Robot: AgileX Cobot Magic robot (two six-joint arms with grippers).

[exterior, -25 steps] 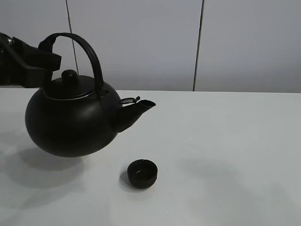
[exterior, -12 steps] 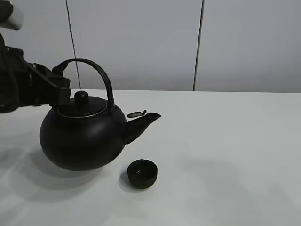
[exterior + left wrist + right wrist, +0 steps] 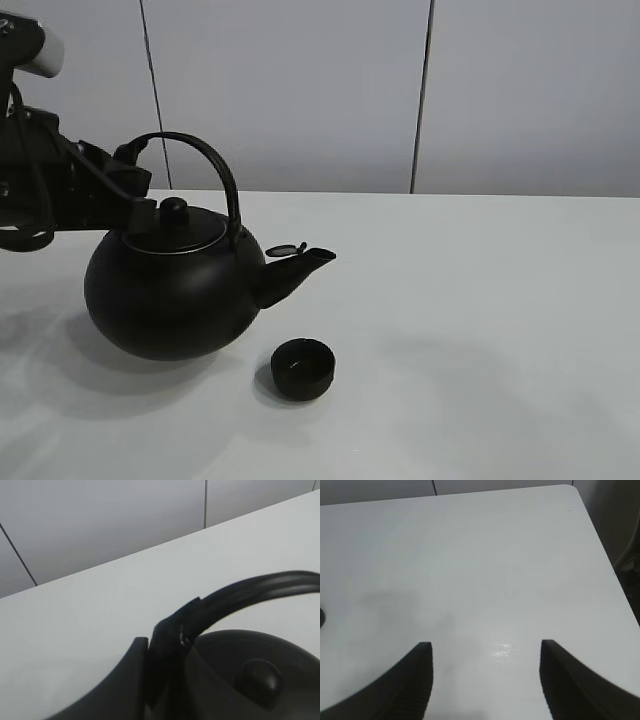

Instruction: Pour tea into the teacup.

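The small black teacup (image 3: 303,369) stands upright on the white table (image 3: 480,330), in front of and below the spout (image 3: 300,265) of a big black kettle (image 3: 170,295). My left gripper (image 3: 133,168) is shut on the left end of the kettle's arched handle (image 3: 240,597). In the left wrist view its fingers (image 3: 160,650) clamp the handle to the left of the lid knob (image 3: 257,677). The kettle hangs nearly level, low over the table. No stream of tea shows at the spout. My right gripper (image 3: 486,647) is open and empty over bare table.
A grey panelled wall (image 3: 300,90) runs behind the table. The table's right edge and rounded far corner (image 3: 575,490) show in the right wrist view, with a dark gap beyond.
The kettle has come down and moved right towards the teacup, then settled a little lower with the spout dipped slightly. The teacup has not moved.
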